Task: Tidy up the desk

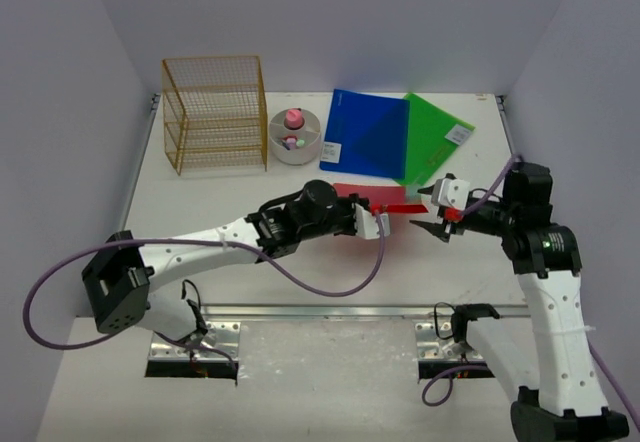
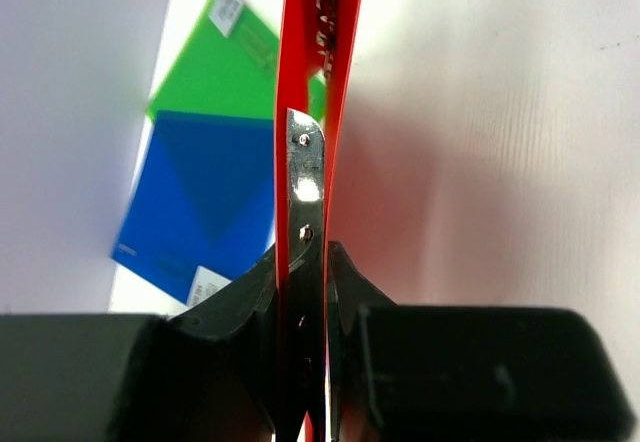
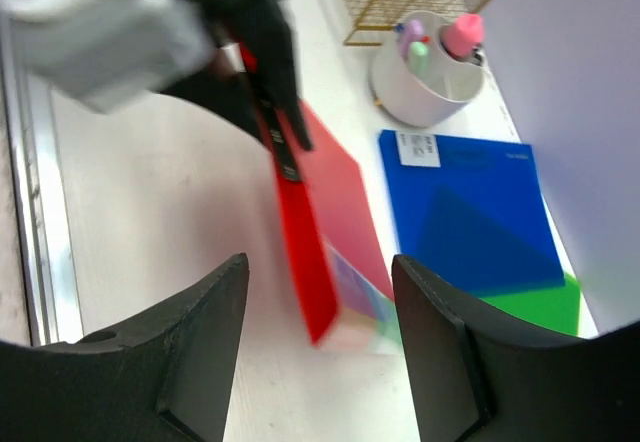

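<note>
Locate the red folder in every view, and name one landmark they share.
Top external: red folder mid-picture, just below the blue folder.
Left wrist: edge-on, running up the middle.
Right wrist: centre of the picture.
Shared landmark: the blue folder, seen in all three.

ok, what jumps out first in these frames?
The red folder, held on edge over the middle of the desk, pinched at one end by the left gripper. The right gripper stands open at its other end. Behind them, a blue folder overlaps a green folder at back right, with a gold wire rack at back left.
</note>
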Controlling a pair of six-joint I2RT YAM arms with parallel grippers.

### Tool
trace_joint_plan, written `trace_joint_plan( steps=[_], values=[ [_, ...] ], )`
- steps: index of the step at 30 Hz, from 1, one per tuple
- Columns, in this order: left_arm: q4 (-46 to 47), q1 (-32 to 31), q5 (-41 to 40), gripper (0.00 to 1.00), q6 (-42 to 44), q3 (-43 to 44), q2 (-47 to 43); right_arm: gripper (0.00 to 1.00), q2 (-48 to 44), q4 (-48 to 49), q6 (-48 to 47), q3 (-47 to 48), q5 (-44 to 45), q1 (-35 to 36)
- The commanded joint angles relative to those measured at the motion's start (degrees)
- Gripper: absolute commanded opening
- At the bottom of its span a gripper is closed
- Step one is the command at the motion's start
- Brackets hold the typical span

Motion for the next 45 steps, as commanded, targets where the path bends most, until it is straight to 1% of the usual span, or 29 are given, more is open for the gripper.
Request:
trace_joint_plan(
  steps=[1,3,7,9,11,12,14,16,19,22,26,31,34,38,45],
  values=[
    [3.9,0.1,0.2,0.00,6.5,-7.8,-9.6,0.60,-2.7,14.2,28.0,-1.1,7.7,0.1],
    [6.3,-0.1,0.1,0.00,11.7,-13.8,-13.8,0.62,-4.1,16.5,34.7,-2.2,11.9,0.0],
    [11.0,-0.8,0.0,0.00,24.2,-24.4,-21.3,0.63,-5.3,17.5,46.8,-5.0,16.3,-0.1],
    [16.4,-1.1,0.6,0.00,33.4,-31.6,-28.4,0.63,-5.3,16.4,54.4,-6.0,17.3,0.0],
    [22.2,-1.2,1.2,0.00,41.4,-39.1,-32.0,0.63,-5.2,15.4,58.0,-6.9,16.8,0.0],
    [23.2,-1.2,1.8,0.00,45.9,-41.1,-34.2,0.63,-5.2,14.9,60.2,-7.4,16.4,0.0],
    [25.5,-1.3,3.2,0.00,51.7,-46.4,-39.1,0.64,-5.2,14.0,64.2,-9.2,13.1,-0.1],
    [26.8,-1.4,4.7,0.00,58.9,-49.6,-43.5,0.64,-5.5,13.5,67.3,-11.0,11.1,-0.1],
    [27.0,-1.3,7.2,0.00,64.7,-53.1,-49.2,0.64,-6.3,13.5,72.6,-15.4,5.7,-0.2],
    [24.2,-1.3,9.4,0.00,67.7,-54.5,-56.0,0.63,-8.3,15.1,77.3,-21.8,3.2,-0.3],
    [17.8,-1.3,11.6,0.00,70.5,-55.3,-64.0,0.63,-10.3,19.3,81.2,-27.1,1.4,-0.3],
    [11.7,-1.3,12.5,0.00,71.9,-54.8,-70.2,0.66,-9.8,26.4,85.9,-32.0,-2.6,-0.3],
    [9.2,-1.3,12.4,0.00,72.3,-53.9,-71.7,0.67,-10.1,32.3,89.8,-34.6,-4.9,-0.3],
    [7.7,-1.3,12.3,0.00,73.0,-53.1,-72.6,0.67,-10.5,42.9,94.9,-36.9,-7.2,-0.3],
    [5.4,-1.3,13.0,0.00,74.0,-52.6,-74.9,0.67,-9.4,47.6,96.0,-37.7,-8.6,-0.3]
  ],
)
